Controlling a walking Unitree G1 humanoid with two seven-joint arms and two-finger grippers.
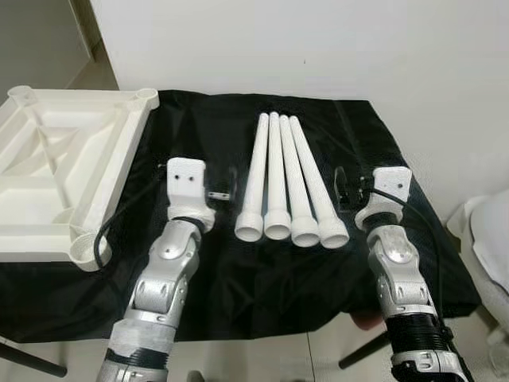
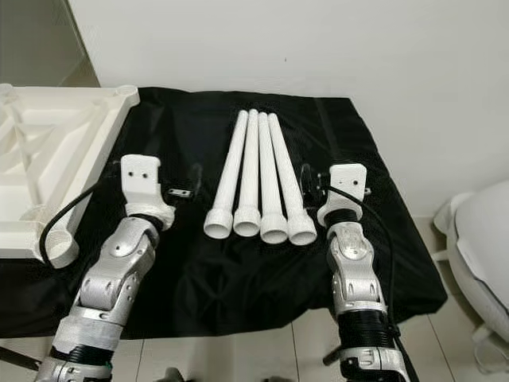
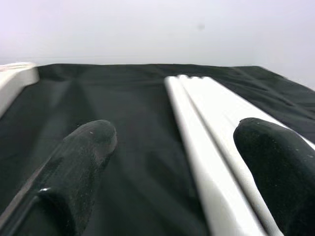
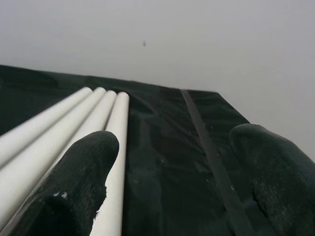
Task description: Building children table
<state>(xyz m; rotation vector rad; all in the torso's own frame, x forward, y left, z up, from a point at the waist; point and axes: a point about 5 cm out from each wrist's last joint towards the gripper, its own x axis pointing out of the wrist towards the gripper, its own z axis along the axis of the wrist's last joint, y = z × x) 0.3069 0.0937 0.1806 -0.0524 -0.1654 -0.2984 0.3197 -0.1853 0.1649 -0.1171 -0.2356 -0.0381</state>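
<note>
Nearest to me are my two arms, reaching forward over the front edge of the surface (image 1: 262, 294), which is draped in a black cloth. My landmark is the row of four white legs (image 1: 288, 183) lying side by side in the middle of the cloth, wide socket ends toward me, thin ends toward the wall (image 1: 318, 48).

My left hand (image 3: 172, 162) sits just left of the legs, fingers spread wide and holding nothing; in its wrist view the leftmost leg runs between the two black fingertips (image 3: 93, 142), closer to the one on the leg side. My right hand (image 4: 172, 167) sits just right of the legs, also spread wide and empty, with the rightmost leg lying against the inner fingertip rather than centred in the gap.

Left of the legs, and partly over the surface's left edge, the white tabletop (image 1: 64, 159) lies upside down, ribs up, with round corner sockets showing at its near and far corners.

As I judge it, nothing is assembled yet and the step in hand is picking up a first leg. To do it well I would take an outer leg, not a middle one, since the four touch and a finger has no room between them. I would shift the hand sideways until that leg is centred, close near the thick end, and lift straight so the neighbours do not roll.
</note>
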